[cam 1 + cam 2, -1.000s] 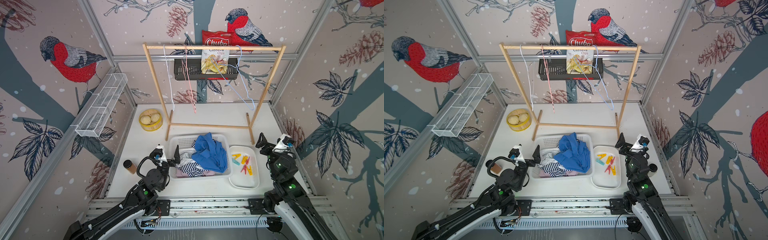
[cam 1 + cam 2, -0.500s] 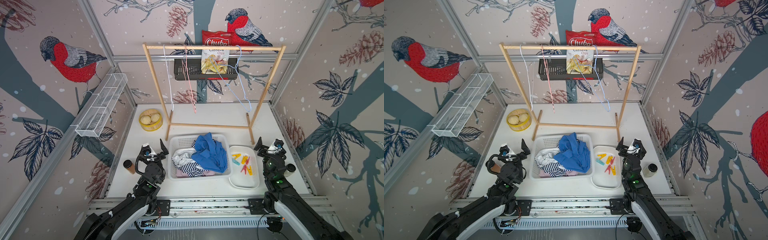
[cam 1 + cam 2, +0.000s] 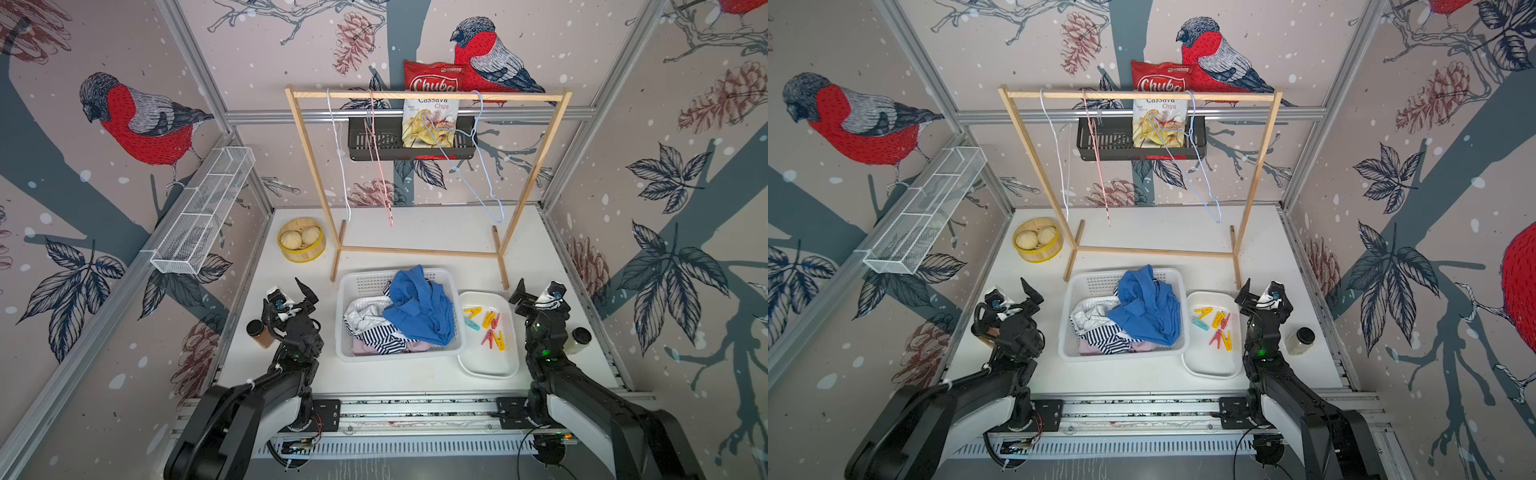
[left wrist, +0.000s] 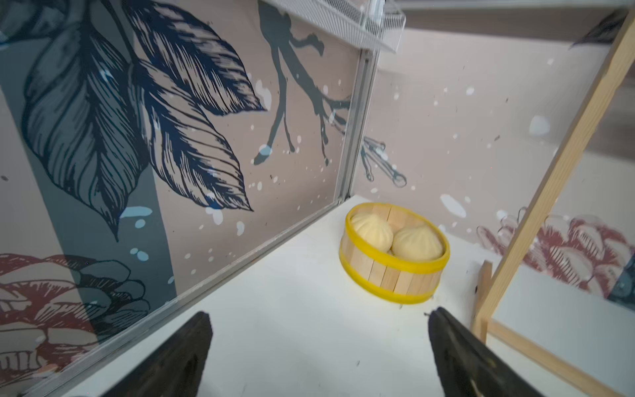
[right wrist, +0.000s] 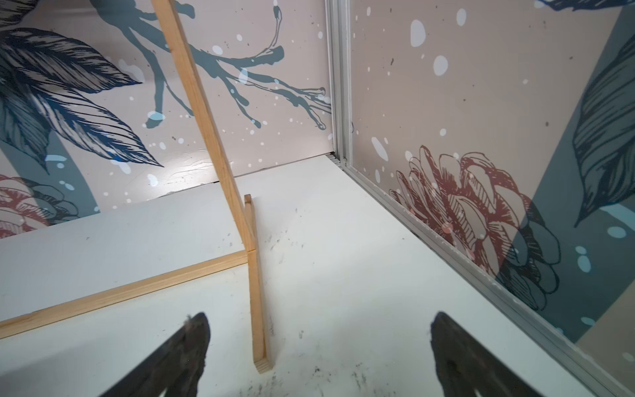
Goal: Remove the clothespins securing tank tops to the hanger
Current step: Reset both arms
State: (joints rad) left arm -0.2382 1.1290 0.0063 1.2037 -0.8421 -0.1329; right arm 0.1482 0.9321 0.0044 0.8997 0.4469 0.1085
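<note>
The six yellow, red and teal plastic clothespins (image 3: 488, 328) lie in the white tray (image 3: 486, 365), the crumpled cloth tank tops (image 3: 415, 311) in the white plastic basket (image 3: 345, 291). Your left hand (image 4: 319, 314) and right hand (image 5: 319, 315) are spread and empty; park them clear.

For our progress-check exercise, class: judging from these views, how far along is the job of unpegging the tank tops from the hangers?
Done, it seems: the three hangers hang bare, the tank tops lie heaped in the basket, and six clothespins sit in the tray. In hand: nothing; left gripper and right gripper are open, empty. Left: nothing visible.
</note>
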